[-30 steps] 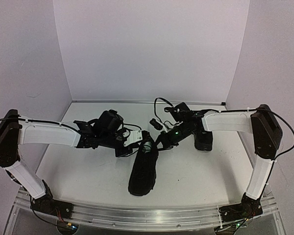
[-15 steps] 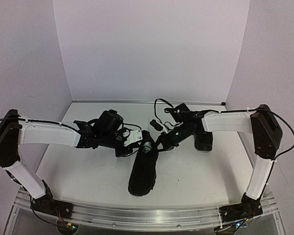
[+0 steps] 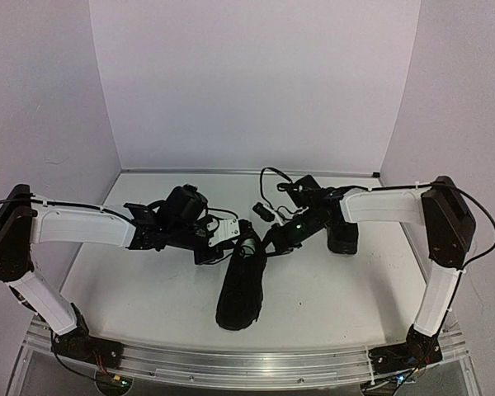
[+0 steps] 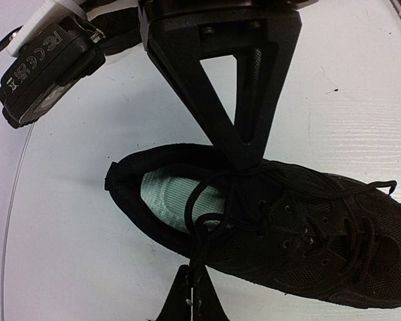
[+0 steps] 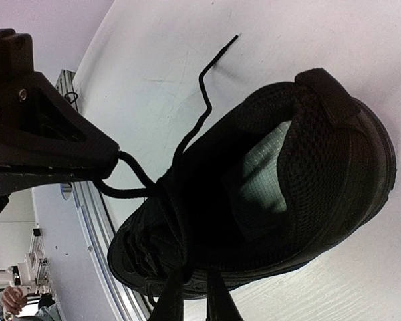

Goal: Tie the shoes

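One black shoe [image 3: 239, 289] lies mid-table with its toe toward me, and its pale green insole [image 4: 164, 200] shows. My left gripper [image 3: 222, 247] is at the shoe's left side by the opening. In the left wrist view it [image 4: 190, 277] is shut on a black lace loop [image 4: 199, 224]. My right gripper [image 3: 273, 239] is at the opening from the right. In the right wrist view it [image 5: 195, 274] is slightly open at a lace strand over the tongue. The second shoe [image 3: 343, 237] stands behind the right arm, partly hidden.
A loose lace end [image 5: 210, 73] trails on the white table beyond the shoe's opening. Purple walls close in the back and both sides. A metal rail [image 3: 231, 363] runs along the near edge. A cable [image 3: 272, 173] loops above the right wrist.
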Controlling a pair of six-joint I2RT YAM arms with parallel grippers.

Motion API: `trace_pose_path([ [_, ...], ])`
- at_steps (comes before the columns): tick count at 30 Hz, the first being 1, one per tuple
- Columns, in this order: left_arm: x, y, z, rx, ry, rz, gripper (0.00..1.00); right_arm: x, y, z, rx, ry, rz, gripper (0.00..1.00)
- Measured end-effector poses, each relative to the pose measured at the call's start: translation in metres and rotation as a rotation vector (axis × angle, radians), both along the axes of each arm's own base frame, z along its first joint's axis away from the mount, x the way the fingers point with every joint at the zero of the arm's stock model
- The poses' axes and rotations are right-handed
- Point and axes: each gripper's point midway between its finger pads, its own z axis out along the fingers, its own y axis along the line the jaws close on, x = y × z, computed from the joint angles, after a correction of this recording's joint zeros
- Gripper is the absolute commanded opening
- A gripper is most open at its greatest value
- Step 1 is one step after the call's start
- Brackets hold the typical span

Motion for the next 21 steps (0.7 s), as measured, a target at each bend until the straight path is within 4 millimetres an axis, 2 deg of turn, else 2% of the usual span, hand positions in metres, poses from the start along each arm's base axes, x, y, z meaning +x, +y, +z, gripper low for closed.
trace_pose_path([
  [11, 0.0, 0.0, 0.0, 0.0, 0.0, 0.0, 0.0, 0.0, -0.003, -0.001, -0.003, 0.0, -0.002, 0.0],
  [21, 0.001, 0.001, 0.0, 0.005, -0.004, 0.007, 0.0, 0.008, -0.016, 0.014, 0.003, -0.035, -0.05, 0.0],
])
